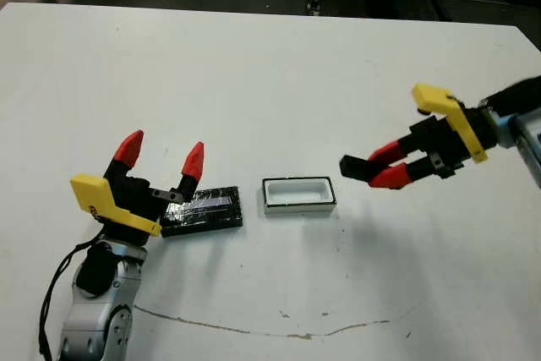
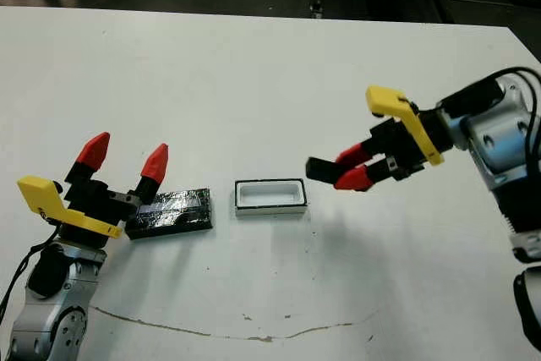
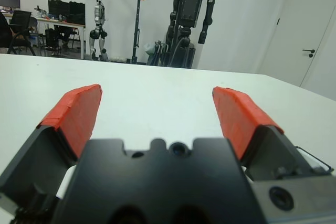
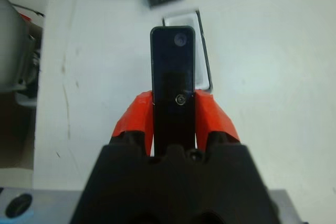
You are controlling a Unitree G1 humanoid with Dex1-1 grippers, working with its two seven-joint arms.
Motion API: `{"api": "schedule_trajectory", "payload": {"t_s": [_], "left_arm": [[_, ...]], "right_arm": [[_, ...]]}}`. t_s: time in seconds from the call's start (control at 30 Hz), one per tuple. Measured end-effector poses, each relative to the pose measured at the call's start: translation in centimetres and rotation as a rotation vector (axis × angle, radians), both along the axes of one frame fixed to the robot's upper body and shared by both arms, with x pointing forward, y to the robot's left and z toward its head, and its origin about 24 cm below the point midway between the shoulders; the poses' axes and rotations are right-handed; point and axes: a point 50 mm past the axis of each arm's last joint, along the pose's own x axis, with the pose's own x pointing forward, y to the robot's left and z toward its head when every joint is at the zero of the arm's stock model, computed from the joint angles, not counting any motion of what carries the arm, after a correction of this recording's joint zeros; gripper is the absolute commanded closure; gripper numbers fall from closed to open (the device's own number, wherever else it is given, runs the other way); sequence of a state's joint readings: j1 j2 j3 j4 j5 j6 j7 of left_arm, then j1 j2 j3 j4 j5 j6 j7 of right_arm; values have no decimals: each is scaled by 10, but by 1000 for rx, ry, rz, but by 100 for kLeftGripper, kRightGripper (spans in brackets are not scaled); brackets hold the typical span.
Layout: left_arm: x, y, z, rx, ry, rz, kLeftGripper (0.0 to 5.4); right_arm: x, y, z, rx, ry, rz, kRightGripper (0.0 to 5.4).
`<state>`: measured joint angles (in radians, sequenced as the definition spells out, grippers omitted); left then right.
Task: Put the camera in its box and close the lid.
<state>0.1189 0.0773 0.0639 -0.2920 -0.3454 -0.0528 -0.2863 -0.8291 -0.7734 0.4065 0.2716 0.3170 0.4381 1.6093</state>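
Mid-table, box (image 1: 298, 194) white inside, nothing in it; right tool (image 1: 378, 170) grips camera (image 1: 353, 166); left tool (image 1: 161, 154) wide

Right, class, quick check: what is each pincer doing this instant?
Left pincer: open, holding nothing, beside the lid.
Right pincer: closed on the camera.

We count one camera (image 4: 173, 72), one box (image 1: 298, 194) and one lid (image 1: 203, 210) on one white table (image 1: 279, 73). We see two grippers: the left gripper (image 1: 162, 155) and the right gripper (image 1: 382, 169), each with two red-tipped fingers. Beyond the table we count two standing robots (image 3: 191, 17), one small, one large.
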Motion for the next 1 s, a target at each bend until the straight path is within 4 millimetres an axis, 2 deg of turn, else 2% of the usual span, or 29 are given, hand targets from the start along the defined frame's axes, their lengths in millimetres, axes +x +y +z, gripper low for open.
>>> {"api": "schedule_trajectory", "payload": {"t_s": [0.4,0.73,1.0], "left_arm": [[-1,-1,0,2,-7,-1,0],[-2,-1,-1,4,-3,1,0],[-4,0,-2,4,2,3,0]], "right_arm": [[8,50,-22,152,21,4,375],[13,72,-49,197,68,30,375],[15,75,-56,174,59,5,375]]}}
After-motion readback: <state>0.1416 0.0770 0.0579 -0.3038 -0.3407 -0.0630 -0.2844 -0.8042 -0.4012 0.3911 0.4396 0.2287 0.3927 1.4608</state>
